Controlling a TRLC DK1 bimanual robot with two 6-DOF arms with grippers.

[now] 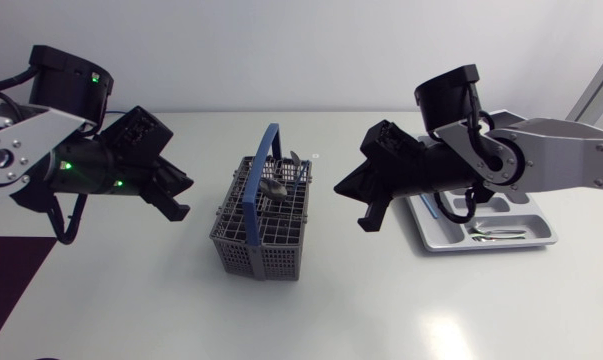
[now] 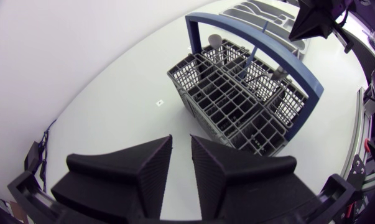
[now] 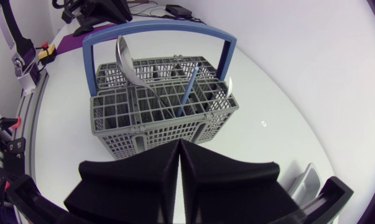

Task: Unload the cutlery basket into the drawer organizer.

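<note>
- the basket (image 1: 261, 225) is sitting in the middle of the table (image 1: 131, 300), between the two grippers, with its blue handle (image 1: 265, 165) standing upright and arching over it from near to far.
- a spoon (image 3: 130, 62) is leaning in the far half of the basket, bowl up, and a blue-handled piece (image 3: 188, 90) is standing just beside it; the other pieces there are bunching too closely to tell apart.
- the organizer (image 1: 541, 215) is lying well to the right of the basket, partly under the right arm, and a few pieces of cutlery (image 1: 496, 233) are lying flat in its near compartments.
- the left gripper (image 1: 176, 195) is hovering over the table just left of the basket, pointing toward it; its jaws are standing slightly apart, with a narrow gap and nothing between them.
- the right gripper (image 1: 366, 205) is hovering between the basket and the organizer, pointing toward the basket; its jaws are pressing together, closed on nothing.
- both grippers are staying apart from the basket, one on each side of the handle.
</note>
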